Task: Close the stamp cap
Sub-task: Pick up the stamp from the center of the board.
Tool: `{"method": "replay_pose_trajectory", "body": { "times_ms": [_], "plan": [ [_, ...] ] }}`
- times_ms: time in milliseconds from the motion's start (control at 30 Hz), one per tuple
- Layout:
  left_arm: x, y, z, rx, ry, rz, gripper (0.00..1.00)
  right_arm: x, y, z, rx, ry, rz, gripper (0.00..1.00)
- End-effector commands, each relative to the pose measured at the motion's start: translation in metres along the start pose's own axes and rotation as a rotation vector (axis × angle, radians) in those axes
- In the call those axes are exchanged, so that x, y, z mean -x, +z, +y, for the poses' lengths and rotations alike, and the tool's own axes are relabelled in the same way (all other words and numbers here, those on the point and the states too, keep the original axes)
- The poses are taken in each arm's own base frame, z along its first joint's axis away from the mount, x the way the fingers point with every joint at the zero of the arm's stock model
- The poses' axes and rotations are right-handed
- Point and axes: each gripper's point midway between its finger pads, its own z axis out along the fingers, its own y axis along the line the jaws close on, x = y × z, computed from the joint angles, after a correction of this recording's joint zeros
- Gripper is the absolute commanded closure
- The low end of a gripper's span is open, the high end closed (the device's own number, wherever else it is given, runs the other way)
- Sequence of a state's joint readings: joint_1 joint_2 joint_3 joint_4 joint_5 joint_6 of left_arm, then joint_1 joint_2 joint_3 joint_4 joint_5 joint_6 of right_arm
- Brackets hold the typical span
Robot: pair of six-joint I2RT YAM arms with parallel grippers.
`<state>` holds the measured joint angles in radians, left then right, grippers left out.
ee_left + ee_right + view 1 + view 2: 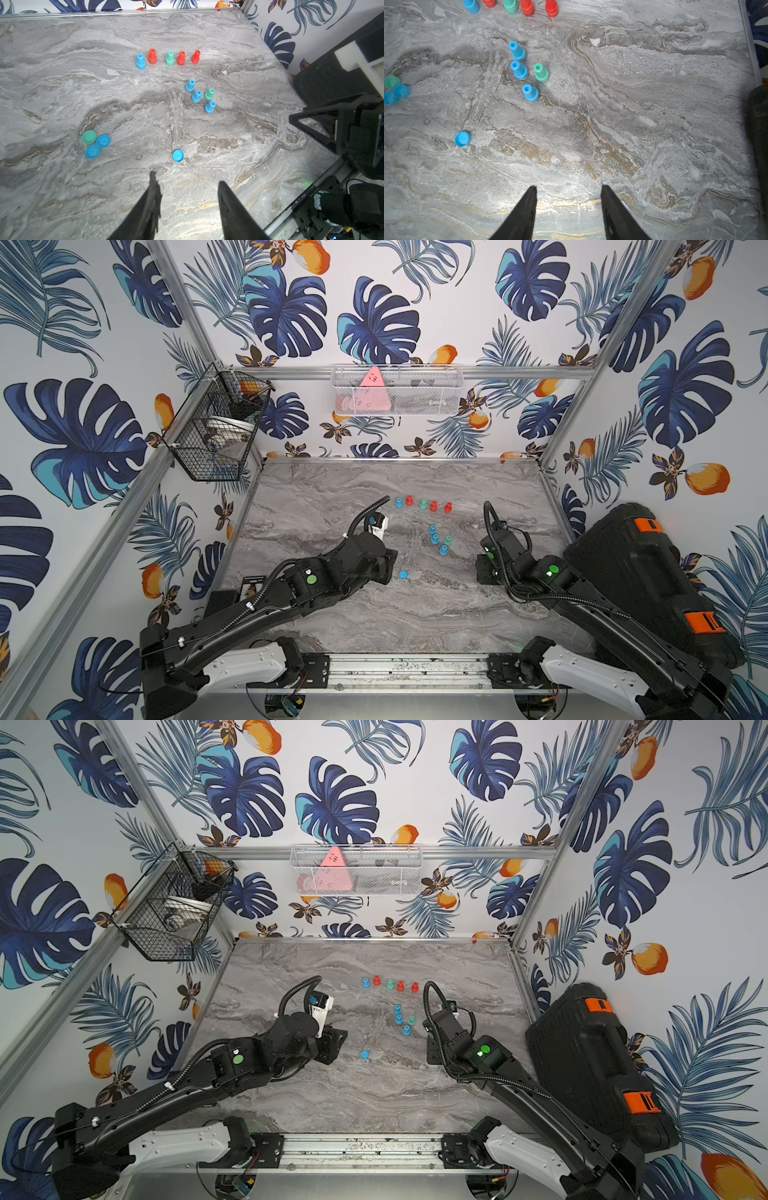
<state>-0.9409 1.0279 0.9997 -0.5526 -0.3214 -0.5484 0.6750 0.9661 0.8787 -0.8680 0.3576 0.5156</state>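
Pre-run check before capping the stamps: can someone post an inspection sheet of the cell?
Surface: marble-pattern tabletop.
Job's things: row of five stamps upright at the back; cluster of four stamps upright nearer; lone blue cap mid-table; three caps, one green, two blue, bunched, seen only from the wrists.
Clutter: small black card at the left edge, partly hidden.
Grippers: left gripper open, empty; right gripper open, empty.
Cables: black conduits loop above both wrists.
Surroundings: wire basket on left wall; white mesh basket on back rail; black case at right.
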Motion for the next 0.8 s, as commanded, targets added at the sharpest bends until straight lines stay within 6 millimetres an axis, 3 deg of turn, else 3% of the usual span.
{"method": "replay_pose_trajectory", "body": {
  "times_ms": [0,200,333,533,633,767],
  "plan": [
    [-0.01,-0.016,0.023,0.069,0.049,0.021,0.5,0.003,0.001,0.0,-0.006,0.015,-0.013,0.47],
    [-0.009,-0.059,0.056,0.142,0.09,-0.027,0.49,0.001,0.006,0.001,-0.018,0.01,0.009,0.47],
    [-0.015,-0.077,0.076,0.189,0.109,-0.04,0.49,-0.002,0.01,0.003,-0.021,0.01,0.027,0.47],
    [-0.048,-0.076,0.101,0.23,0.093,-0.041,0.48,-0.013,0.027,0.01,-0.024,0.013,0.09,0.47],
    [-0.043,-0.083,0.102,0.212,0.085,-0.081,0.47,-0.018,0.038,0.016,-0.033,0.009,0.137,0.47],
    [-0.044,-0.082,0.103,0.212,0.092,-0.085,0.47,-0.01,0.051,0.032,-0.007,0.008,0.154,0.47]
  ]
}}
